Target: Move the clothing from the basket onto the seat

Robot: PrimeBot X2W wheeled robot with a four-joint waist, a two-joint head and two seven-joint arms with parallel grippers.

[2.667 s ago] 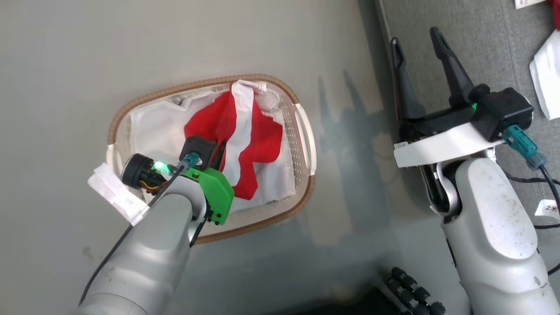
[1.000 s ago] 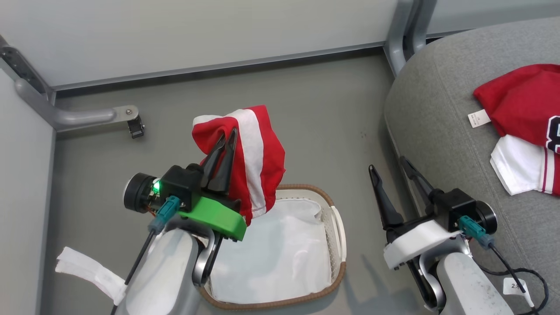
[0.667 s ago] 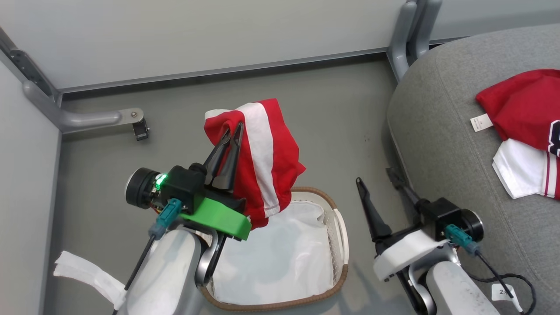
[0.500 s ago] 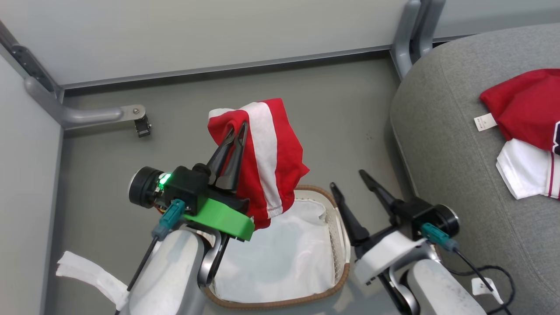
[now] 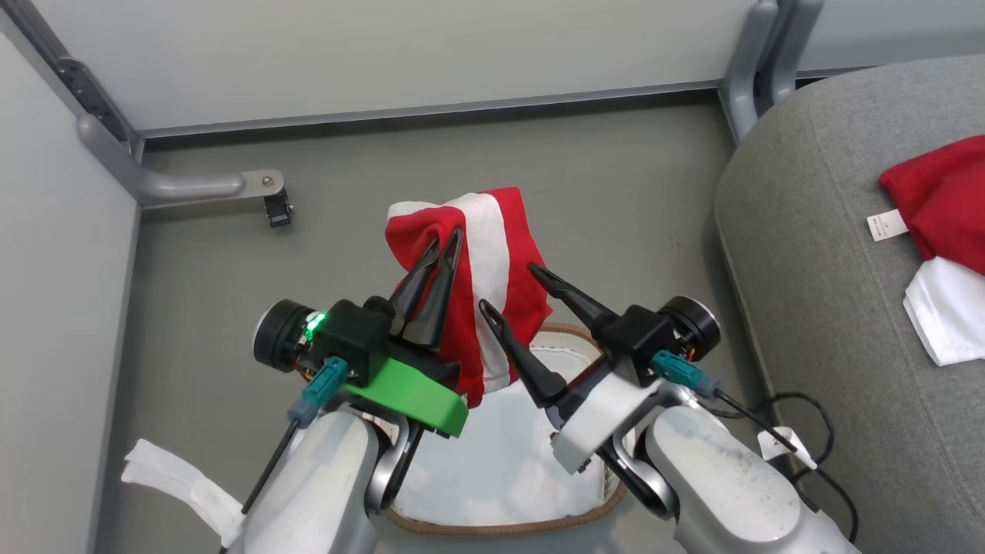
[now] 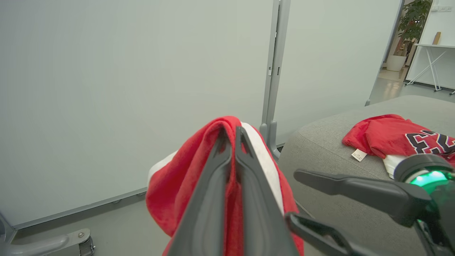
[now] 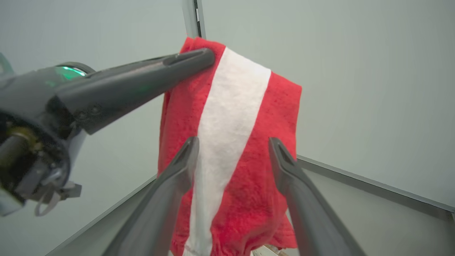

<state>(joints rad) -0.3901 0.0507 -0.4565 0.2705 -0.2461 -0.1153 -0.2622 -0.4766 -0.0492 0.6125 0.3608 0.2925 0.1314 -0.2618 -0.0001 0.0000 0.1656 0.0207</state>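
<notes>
The clothing is in two places. One red garment with a broad white stripe [image 5: 492, 254] hangs in the air above the basket [image 5: 504, 528], held near its top fold by the left claw [image 5: 446, 237]. The left claw is closed on the fabric. In the left wrist view its two dark fingers [image 6: 209, 206] lie almost parallel with a thin red fold pinched between them, and the cloth drapes down past both sides of the tips. The right claw [image 5: 508, 286] is spread wide and grips nothing. It points up and toward the robot's left, at the hanging garment. In the right wrist view its two fingers stand one on each side of the white stripe, in front of the lower part of the cloth; whether they touch the cloth cannot be told. The basket stands on the grey floor [image 5: 616, 177] below both arms and contains a plain white liner sheet [image 5: 492, 469]. The seat [image 5: 816, 292] is on the robot's right, near the basket. On the seat lies a second red garment [image 5: 939, 200] with a small white label [image 5: 885, 225] at its edge and black-and-white numerals on its front. A white fabric part [image 5: 950, 323] lies against its near side.
</notes>
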